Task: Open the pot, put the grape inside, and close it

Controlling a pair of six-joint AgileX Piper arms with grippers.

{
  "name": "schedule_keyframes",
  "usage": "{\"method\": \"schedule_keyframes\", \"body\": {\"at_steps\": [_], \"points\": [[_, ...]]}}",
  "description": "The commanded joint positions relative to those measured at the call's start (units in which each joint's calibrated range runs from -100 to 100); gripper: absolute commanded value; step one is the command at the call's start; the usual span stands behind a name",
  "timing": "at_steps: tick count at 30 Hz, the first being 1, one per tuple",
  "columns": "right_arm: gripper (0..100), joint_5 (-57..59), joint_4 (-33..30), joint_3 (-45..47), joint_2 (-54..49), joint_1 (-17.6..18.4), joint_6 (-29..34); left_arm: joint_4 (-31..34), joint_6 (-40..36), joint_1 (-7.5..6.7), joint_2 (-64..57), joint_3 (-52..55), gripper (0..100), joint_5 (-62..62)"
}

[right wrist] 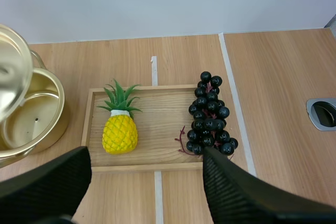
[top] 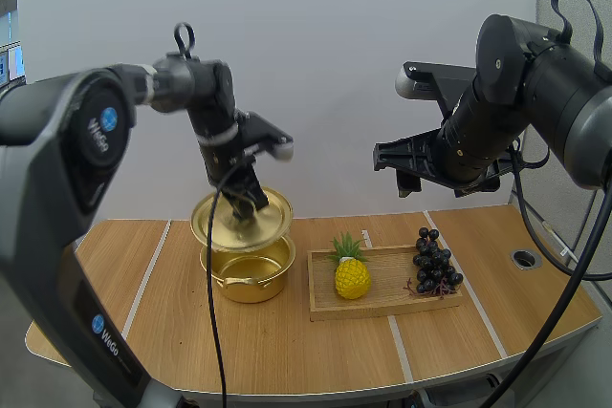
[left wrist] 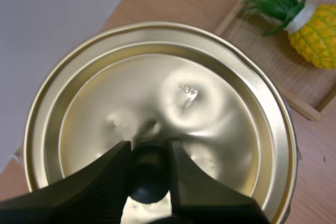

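Lid (left wrist: 210, 103) is being held by the left gripper (left wrist: 148, 153), with the fingers clamped on the dark knob (left wrist: 149, 182) at the lid's centre. It is being held tilted over the mouth of the pot (top: 251, 274); whether its low edge is touching the rim cannot be told. The pot is standing uncovered on the counter (top: 287, 341), just left of the wooden tray (right wrist: 157, 103).

Grapes (right wrist: 210, 114) are lying at the right end of the tray, with part of the bunch hanging over the tray's right edge. A pineapple (right wrist: 119, 132) is lying at the tray's left end, apart from the grapes.

Right gripper (right wrist: 146, 156) is being held in the air above the tray, with the fingers spread wide apart and nothing gripped. It is well clear of the grapes and of the pot.
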Motion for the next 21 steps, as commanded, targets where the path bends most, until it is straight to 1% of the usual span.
{"method": "schedule_keyframes", "body": {"at_steps": [1, 5, 10, 15, 21], "points": [[100, 0.3, 0.2, 0.2, -0.3, -0.2, -0.4, 0.2, -1.8, 0.04, -5.3, -3.8, 0, 1.3], [100, 0.3, 0.2, 0.2, -0.3, -0.2, -0.4, 1.2, -4.1, 0.13, -10.3, -9.1, 0, 1.1], [100, 0.3, 0.2, 0.2, -0.3, -0.2, -0.4, 3.6, -8.8, 0.13, -15.0, -16.2, 0, -1.7], [100, 0.3, 0.2, 0.2, -0.3, -0.2, -0.4, 5.5, -13.5, 0.13, -17.6, -24.3, 0, -5.4], [100, 0.3, 0.2, 0.2, -0.3, -0.2, -0.4, 10.7, -19.3, 0.13, -18.3, -35.7, 0, -7.8]]}}
